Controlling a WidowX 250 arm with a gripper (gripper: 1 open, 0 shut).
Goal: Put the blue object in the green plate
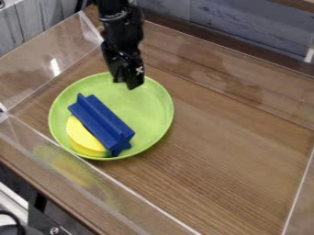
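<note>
The blue object (pixel 103 124), a dark blue long block with a raised ridge, lies slantwise inside the green plate (pixel 150 107), resting partly on a yellow piece (pixel 81 138). My gripper (pixel 128 80) hangs pointing down over the plate's far rim, up and to the right of the block. Its dark fingers stand open with nothing between them, apart from the block.
Clear plastic walls (pixel 50 55) ring the wooden tabletop (pixel 233 128) on the left, front and right. A yellow-labelled container (pixel 117 13) stands at the back behind the arm.
</note>
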